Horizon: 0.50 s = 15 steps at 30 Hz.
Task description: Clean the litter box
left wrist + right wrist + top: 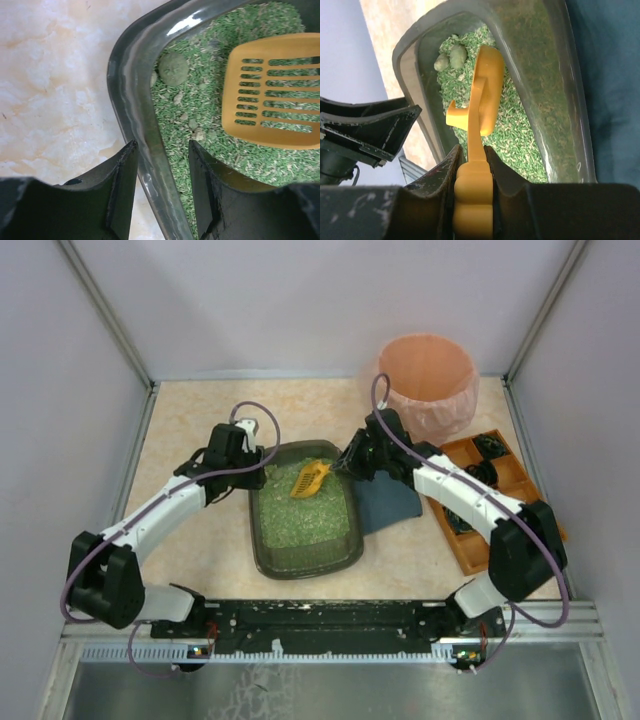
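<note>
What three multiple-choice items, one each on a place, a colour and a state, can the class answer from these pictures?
1. Where does the blue cloth lie?
A. left of the litter box
B. between the litter box and the orange tray
C. on top of the litter

2. What colour is the litter?
A. green
B. white
C. red

3. What is the right gripper doing?
A. hanging open with nothing in it
B. pinching the cloth
C. holding the yellow scoop by its handle

Answers:
1 B: the top view shows the cloth right of the box, with the tray beyond it.
2 A: both wrist views show green granules.
3 C: the right wrist view shows the jaws closed on the handle.
</note>
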Each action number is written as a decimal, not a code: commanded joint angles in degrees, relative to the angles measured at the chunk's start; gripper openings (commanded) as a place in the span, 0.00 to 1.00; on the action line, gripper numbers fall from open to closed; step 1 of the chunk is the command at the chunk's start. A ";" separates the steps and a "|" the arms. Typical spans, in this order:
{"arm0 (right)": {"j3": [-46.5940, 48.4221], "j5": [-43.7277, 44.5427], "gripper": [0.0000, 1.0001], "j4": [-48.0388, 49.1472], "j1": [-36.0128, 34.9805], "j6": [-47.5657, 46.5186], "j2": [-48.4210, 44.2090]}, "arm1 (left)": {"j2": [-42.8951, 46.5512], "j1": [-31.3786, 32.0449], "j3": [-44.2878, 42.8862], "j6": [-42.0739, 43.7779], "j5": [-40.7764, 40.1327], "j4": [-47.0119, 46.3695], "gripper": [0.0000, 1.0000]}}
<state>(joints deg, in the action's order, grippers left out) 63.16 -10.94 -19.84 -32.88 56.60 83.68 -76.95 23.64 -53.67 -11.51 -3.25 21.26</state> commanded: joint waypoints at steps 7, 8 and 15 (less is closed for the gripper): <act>14.80 1.10 0.00 -7.77 -0.25 -4.72 12.74 | -3.68 -1.63 -1.95 3.00 0.80 0.45 0.47; 15.85 1.14 0.00 -8.43 -0.26 -5.28 13.90 | -4.06 -1.57 -2.25 3.24 1.48 0.75 0.46; 16.92 -4.05 0.00 -3.32 -1.34 -10.04 21.18 | -7.34 -1.51 -3.96 4.84 5.21 2.59 0.38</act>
<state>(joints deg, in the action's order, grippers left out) 79.53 -12.16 -25.34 -32.88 50.94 101.14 -82.87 22.13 -55.35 -8.29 -1.26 22.79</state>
